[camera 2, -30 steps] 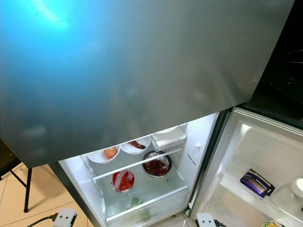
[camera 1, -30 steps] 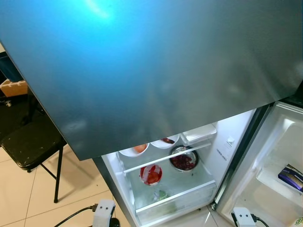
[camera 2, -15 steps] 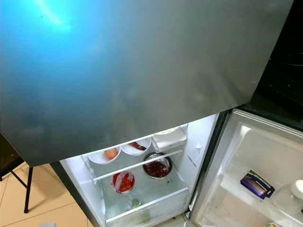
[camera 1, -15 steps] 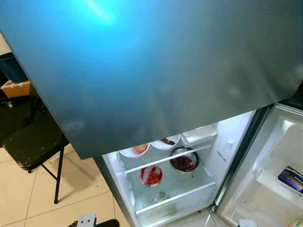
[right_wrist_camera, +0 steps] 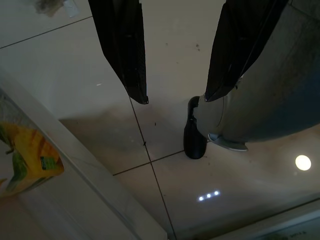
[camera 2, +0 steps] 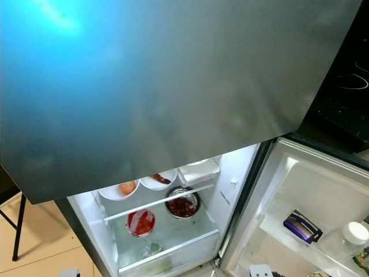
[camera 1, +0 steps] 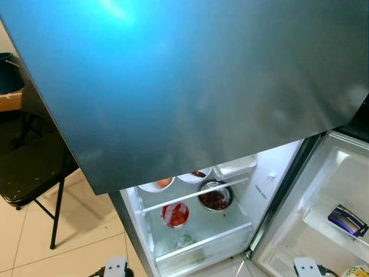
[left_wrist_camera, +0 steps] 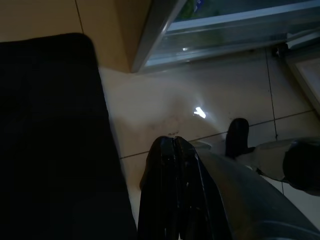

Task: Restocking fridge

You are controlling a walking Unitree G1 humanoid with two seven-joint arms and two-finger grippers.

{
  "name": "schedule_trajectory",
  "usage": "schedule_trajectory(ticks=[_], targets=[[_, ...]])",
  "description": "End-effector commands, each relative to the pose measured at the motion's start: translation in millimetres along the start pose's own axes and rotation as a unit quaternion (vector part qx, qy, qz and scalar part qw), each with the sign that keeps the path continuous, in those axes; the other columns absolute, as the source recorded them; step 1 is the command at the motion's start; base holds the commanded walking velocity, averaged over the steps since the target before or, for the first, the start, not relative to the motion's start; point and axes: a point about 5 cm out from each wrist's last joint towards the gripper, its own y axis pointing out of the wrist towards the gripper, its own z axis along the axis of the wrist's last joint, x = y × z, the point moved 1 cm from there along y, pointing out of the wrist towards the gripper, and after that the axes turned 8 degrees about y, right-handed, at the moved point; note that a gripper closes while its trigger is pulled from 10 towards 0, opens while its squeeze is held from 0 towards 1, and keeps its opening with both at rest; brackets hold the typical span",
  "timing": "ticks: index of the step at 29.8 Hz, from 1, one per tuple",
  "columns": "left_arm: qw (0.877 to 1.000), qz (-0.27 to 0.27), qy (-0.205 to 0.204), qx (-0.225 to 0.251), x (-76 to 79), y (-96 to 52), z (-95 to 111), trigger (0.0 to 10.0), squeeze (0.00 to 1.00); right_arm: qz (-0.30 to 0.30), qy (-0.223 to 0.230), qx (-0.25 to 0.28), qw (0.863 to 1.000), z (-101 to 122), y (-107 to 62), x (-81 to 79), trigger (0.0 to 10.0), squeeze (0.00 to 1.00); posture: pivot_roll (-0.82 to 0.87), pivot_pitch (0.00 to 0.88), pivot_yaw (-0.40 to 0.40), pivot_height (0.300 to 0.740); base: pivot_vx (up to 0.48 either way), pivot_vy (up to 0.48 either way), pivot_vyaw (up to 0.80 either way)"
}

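The fridge's lower compartment [camera 1: 262, 184] stands open below a large grey upper door [camera 1: 190, 86]. On its shelves sit a white bowl with a peach-coloured fruit [camera 1: 157, 184], a second white bowl [camera 1: 193, 176], a steel bowl of dark red food [camera 1: 215, 198], a red wrapped item [camera 1: 174, 214] and a white box [camera 1: 233, 166]. The open door's shelf [camera 2: 277, 231] holds a purple packet [camera 2: 301, 227] and a white-lidded jar [camera 2: 354, 232]. Both arms hang low over the floor. My left gripper [left_wrist_camera: 174, 141] is shut on nothing. My right gripper [right_wrist_camera: 176, 98] is open and holds nothing.
A black folding chair [camera 1: 29, 173] stands left of the fridge on beige tiles. A black counter [camera 2: 346, 98] lies beyond the open door. A yellow-green carton [right_wrist_camera: 25, 160] sits low in the door, close to my right gripper. My dark foot [right_wrist_camera: 195, 135] rests on the tiles.
The whole picture has slid slightly left, so the camera turned a little right. The white wrist blocks dipped towards the bottom edge and still sit low there.
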Motion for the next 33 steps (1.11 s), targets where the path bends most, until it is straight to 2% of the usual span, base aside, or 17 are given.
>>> schedule_trajectory(ticks=[1,4,5,7,11,13,18,20,22,23,25,26,28,29,31,32,33], targets=[[1.000,-0.004,0.002,-0.016,3.0,-1.2,-8.9,10.0,0.00,-0.009,-0.011,-0.003,1.000,1.6,-0.2,3.0,10.0,0.00,0.04,0.000,-0.026,0.732,0.000,0.000,0.00],[0.999,-0.006,0.030,-0.031,-1.7,-2.4,-9.3,10.0,0.00,-0.011,0.006,0.011,1.000,8.9,1.4,-2.7,10.0,0.00,0.02,0.000,-0.035,0.732,0.000,0.000,0.00],[0.999,0.012,0.021,-0.033,-8.5,-3.3,-7.3,10.0,0.00,-0.011,0.020,0.010,1.000,7.4,2.0,-6.1,10.0,0.00,0.03,0.000,-0.058,0.732,0.000,0.000,0.00],[0.999,0.035,-0.007,-0.025,-16.5,-3.8,-2.0,10.0,0.00,-0.008,0.022,-0.001,1.000,-0.3,2.2,-10.3,10.0,0.00,0.02,0.000,-0.042,0.732,0.000,0.000,0.00],[0.999,0.030,-0.008,-0.017,-14.3,-2.0,2.6,10.0,0.00,-0.011,0.021,-0.005,1.000,-4.0,1.7,-9.0,10.0,0.00,0.02,0.000,-0.039,0.732,0.000,0.000,0.00],[1.000,0.012,0.016,-0.005,-5.2,2.9,12.6,10.0,0.00,-0.019,0.021,-0.012,1.000,-10.3,0.2,-3.5,10.0,0.00,0.03,0.000,-0.037,0.732,0.000,0.000,0.00],[1.000,0.001,0.007,0.013,-1.7,5.7,22.9,10.0,0.00,-0.019,0.025,-0.019,0.999,-16.1,-0.8,-1.4,10.0,0.00,0.02,0.000,-0.014,0.732,0.000,0.000,0.00],[0.999,-0.002,0.037,0.003,0.1,6.1,21.5,10.0,0.00,-0.026,0.026,-0.018,0.999,-16.9,-1.3,1.1,10.0,0.00,0.02,0.000,-0.001,0.732,0.000,0.000,0.00],[0.998,-0.016,0.061,-0.015,5.2,6.7,16.1,10.0,0.00,-0.040,0.050,-0.014,0.998,-18.3,-2.5,7.1,10.0,0.00,0.00,0.000,0.022,0.732,0.000,0.000,0.00],[0.997,-0.024,0.073,-0.021,7.9,7.2,15.2,10.0,0.00,-0.044,0.063,-0.012,0.997,-18.0,-2.8,9.3,10.0,0.00,0.00,0.000,-0.011,0.732,0.000,0.000,0.00],[0.995,-0.023,0.091,-0.024,9.6,8.3,16.9,10.0,0.00,-0.045,0.077,-0.014,0.996,-20.2,-3.4,10.7,10.0,0.00,0.03,0.000,-0.024,0.732,0.000,0.000,0.00],[0.995,-0.023,0.091,-0.024,9.6,8.3,16.9,10.0,0.00,-0.045,0.077,-0.014,0.996,-20.2,-3.4,10.7,10.0,0.00,0.03,0.000,-0.024,0.732,0.000,0.000,0.00],[1.000,0.004,0.000,0.013,2.6,9.0,29.2,10.0,0.00,-0.047,0.071,-0.023,0.996,-25.4,-4.3,12.0,10.0,0.00,0.03,0.000,-0.010,0.732,0.000,0.000,0.00],[0.999,0.011,-0.031,0.025,0.4,9.0,32.5,10.0,0.00,-0.048,0.071,-0.025,0.996,-26.5,-4.5,12.4,10.0,0.00,0.03,0.000,-0.010,0.732,0.000,0.000,0.00],[1.000,0.001,-0.011,0.023,1.6,8.7,31.3,10.0,0.00,-0.052,0.085,-0.018,0.995,-24.7,-4.5,13.5,10.0,0.00,0.01,0.000,0.004,0.732,0.000,0.000,0.00],[1.000,-0.003,0.018,0.006,1.9,7.6,24.9,10.0,0.00,-0.052,0.087,-0.014,0.995,-22.8,-4.4,13.9,10.0,0.00,0.01,0.000,-0.006,0.732,0.000,0.000,0.00],[1.000,-0.003,0.018,0.006,1.9,7.6,24.9,10.0,0.00,-0.052,0.087,-0.014,0.995,-22.8,-4.4,13.9,10.0,0.00,0.01,0.000,-0.006,0.732,0.000,0.000,0.00]])
